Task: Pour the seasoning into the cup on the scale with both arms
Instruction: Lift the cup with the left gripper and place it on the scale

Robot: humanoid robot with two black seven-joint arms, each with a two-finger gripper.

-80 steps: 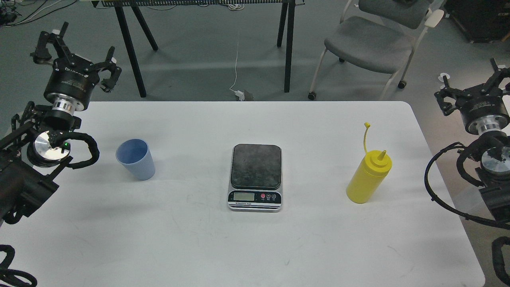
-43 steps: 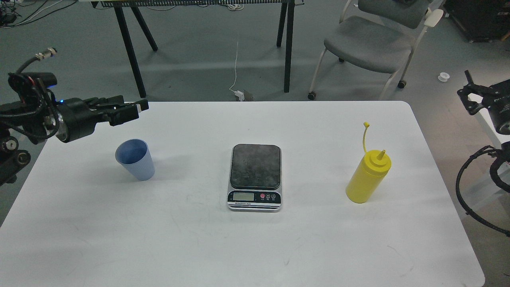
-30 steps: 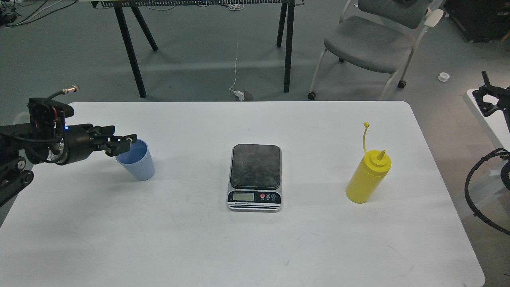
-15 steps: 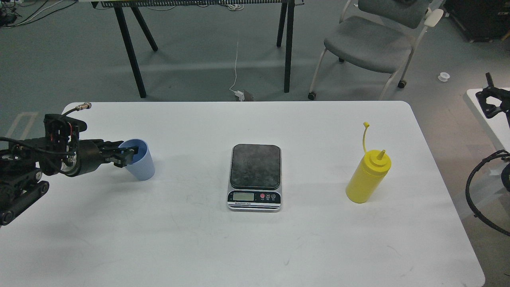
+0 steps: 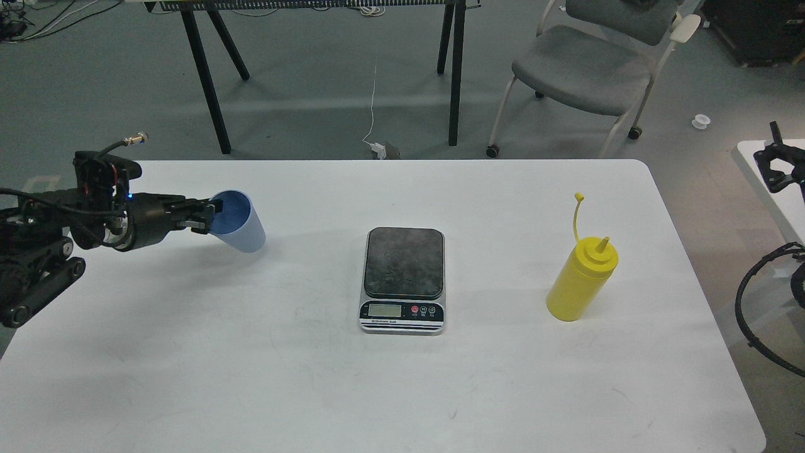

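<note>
Left gripper (image 5: 210, 216): black, clawed, reaching in slanted downward from the left; fingers pinched on the near rim of the cup (image 5: 242, 221), one finger seemingly inside the mouth, one outside; cup carried clear of the table (image 5: 402, 390), tilted, its mouth turned toward the arm.

Right gripper (image 5: 780, 170): only partly in frame at the far right edge, well apart from all task items; whether its fingers were spread or pressed together could not be told.

Cup: light blue plastic, tapered, finely ribbed, no handle, darker blue inside; located left of the scale (image 5: 403, 280), not yet over it.

Scale: flat, dark grey rounded-rectangle platform, mottled and bare; silver front with LCD and small red and dark buttons; at table centre.

Seasoning (image 5: 582, 277): yellow squeeze bottle, cone nozzle, thin cap strap standing up; upright on the table, right of the scale, untouched.

Handling note, as judgement: step in hand was carrying the cup to the platform; a rim pinch on thin plastic likely flexes, so grip should be kept modest; cup should be levelled before lowering, set base-flat at platform centre, released only once resting; buttons best avoided.
</note>
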